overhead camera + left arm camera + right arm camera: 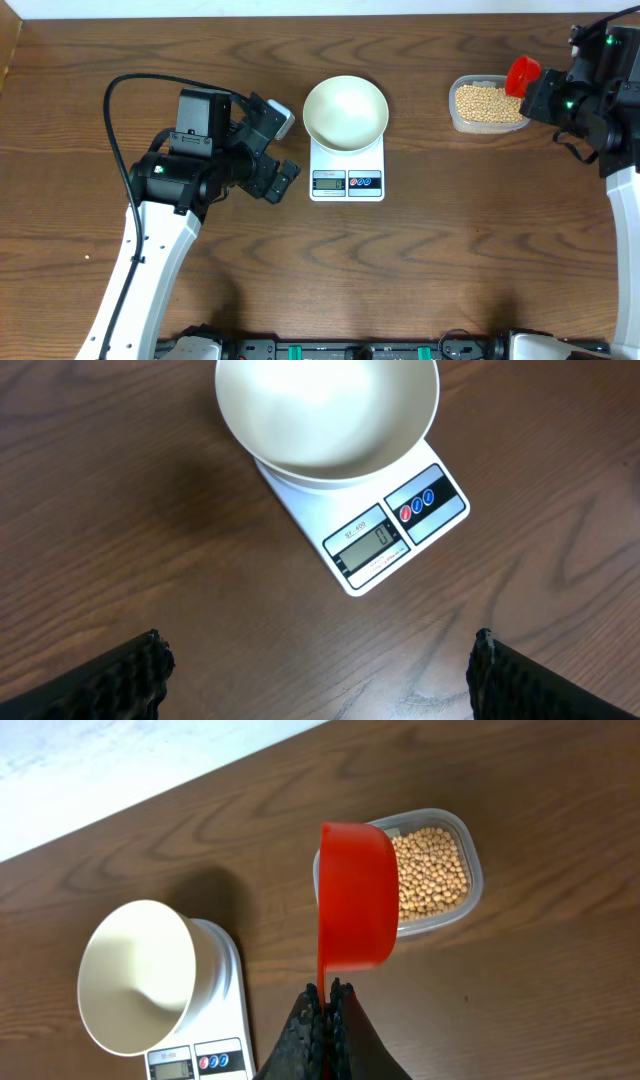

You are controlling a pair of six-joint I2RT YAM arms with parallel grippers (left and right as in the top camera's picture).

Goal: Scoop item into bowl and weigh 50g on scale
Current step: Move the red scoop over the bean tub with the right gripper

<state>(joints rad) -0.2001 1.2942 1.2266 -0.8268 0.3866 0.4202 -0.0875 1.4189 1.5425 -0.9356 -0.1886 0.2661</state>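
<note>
Bowl (pixel 345 112) sits on the scale (pixel 347 180) mid-tabletop (pixel 420 270). It covers the back of the platform, and we see only its plain white inside. The scale's front strip faces the robot, with a grey display (pixel 371 540) and red and blue buttons (pixel 417 506) beside it. We read one digit on the display, looks like 0. There is tiny print above it, reading SF-400, and more below it, too small for us to read. No other brand or label is legible anywhere.

Beans (pixel 487 103) are all in the clear tub (pixel 455 118) at the far right of the tabletop, well apart from the bowl and scale.

Right claw (pixel 328 1010) has its fingers pinched fully together on the thin handle of the red scoop (pixel 357 895). The scoop hangs over the tub's edge, turned on its side in the wrist view. We can't tell whether anything is in it.

Left claw (pixel 283 148) is spread wide with nothing between the fingers. It sits just left of the scale, pointing at it, and touches neither scale nor bowl. In its wrist view we see both black ribbed fingertips (pixel 130 675) at the bottom corners, with bare wood between them.
</note>
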